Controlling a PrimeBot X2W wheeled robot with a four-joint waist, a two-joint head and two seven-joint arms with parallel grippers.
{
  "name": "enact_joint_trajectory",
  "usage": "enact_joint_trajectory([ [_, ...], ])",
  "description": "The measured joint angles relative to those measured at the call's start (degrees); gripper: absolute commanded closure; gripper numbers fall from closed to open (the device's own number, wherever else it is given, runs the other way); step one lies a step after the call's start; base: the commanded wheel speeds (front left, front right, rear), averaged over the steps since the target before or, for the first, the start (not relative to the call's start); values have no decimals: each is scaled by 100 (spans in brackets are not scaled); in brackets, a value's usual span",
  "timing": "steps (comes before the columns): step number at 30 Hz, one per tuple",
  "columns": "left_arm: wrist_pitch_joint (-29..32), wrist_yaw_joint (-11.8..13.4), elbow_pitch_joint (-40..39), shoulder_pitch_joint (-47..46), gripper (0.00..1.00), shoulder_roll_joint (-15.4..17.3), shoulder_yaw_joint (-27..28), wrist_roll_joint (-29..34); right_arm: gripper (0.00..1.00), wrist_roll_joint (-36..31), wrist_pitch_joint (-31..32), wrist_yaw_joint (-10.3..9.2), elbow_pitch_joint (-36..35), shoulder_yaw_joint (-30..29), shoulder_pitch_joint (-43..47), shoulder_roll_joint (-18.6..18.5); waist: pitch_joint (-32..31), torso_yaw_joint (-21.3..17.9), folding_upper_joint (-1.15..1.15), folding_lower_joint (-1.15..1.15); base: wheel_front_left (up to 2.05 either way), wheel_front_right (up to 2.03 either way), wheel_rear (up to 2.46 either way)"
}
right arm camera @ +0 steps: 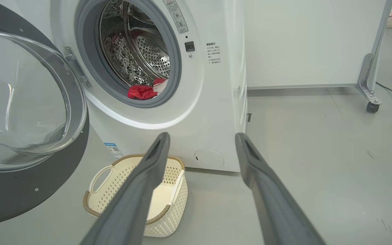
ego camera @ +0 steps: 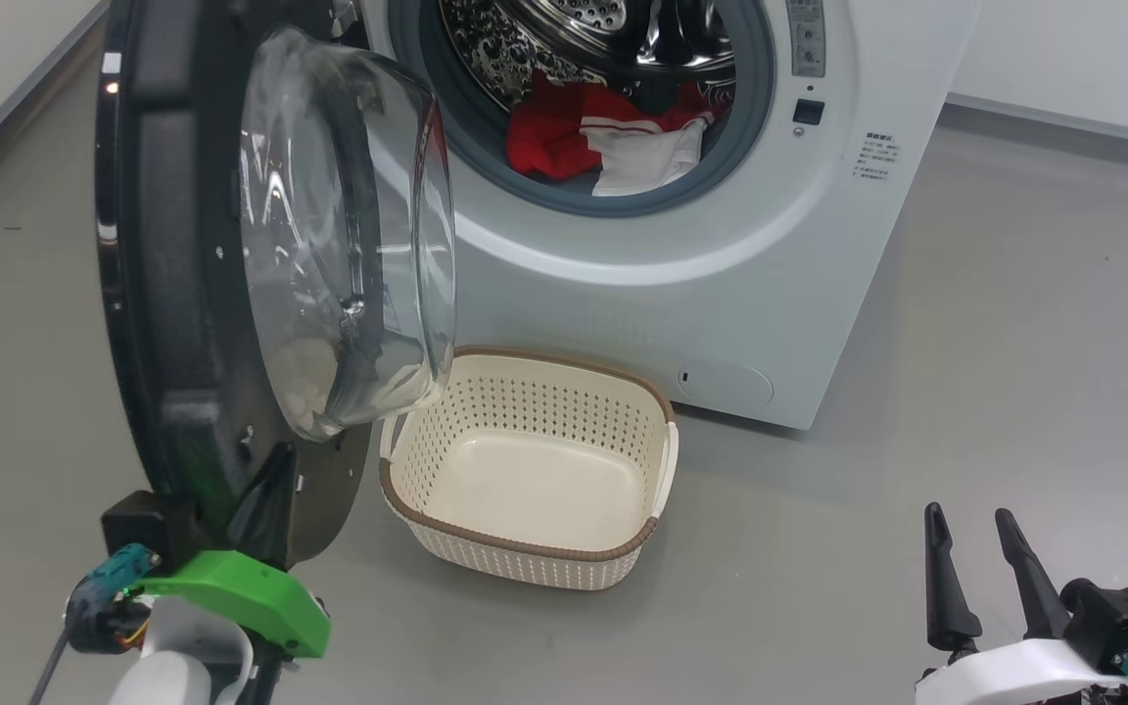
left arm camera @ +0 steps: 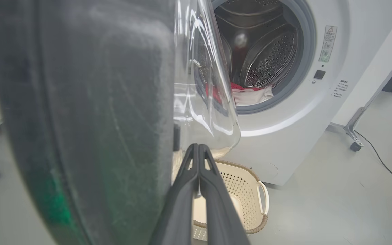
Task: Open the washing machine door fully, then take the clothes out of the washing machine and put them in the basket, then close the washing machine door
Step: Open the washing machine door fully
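Standing open, the door (ego camera: 163, 294) is seen with the left tool (ego camera: 268, 490), pressed shut and empty, at its lower rim, while the right tool (ego camera: 965, 511) is held wide above the floor (ego camera: 1014, 343), the clothes (ego camera: 603, 132) are kept inside the washer (ego camera: 681, 294) and the basket (ego camera: 515, 544) is set before it.

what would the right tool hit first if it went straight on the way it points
Most likely the washing machine, low on its white front; the way there looks free, though depth is unclear.

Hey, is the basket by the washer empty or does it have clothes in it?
Empty. The basket shows its bare cream bottom, and the red and white clothes lie inside the washing machine drum.
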Motion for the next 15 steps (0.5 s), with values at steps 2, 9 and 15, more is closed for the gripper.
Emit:
enact_joint_trajectory([
  [2,-37,33,7,0,100,24,126,-93,0,-38,0,1,-2,12,-2,-2,56,21,0,0,0,0,0],
  [9,-191,100,15,-2,100,87,505,-294,0,-102,0,2,-11,118,-23,-14,272,57,0,0,0,0,0],
  [15,-288,166,43,-36,100,218,886,-509,0,-152,20,2,-42,155,-142,-53,537,60,0,0,0,0,0],
])
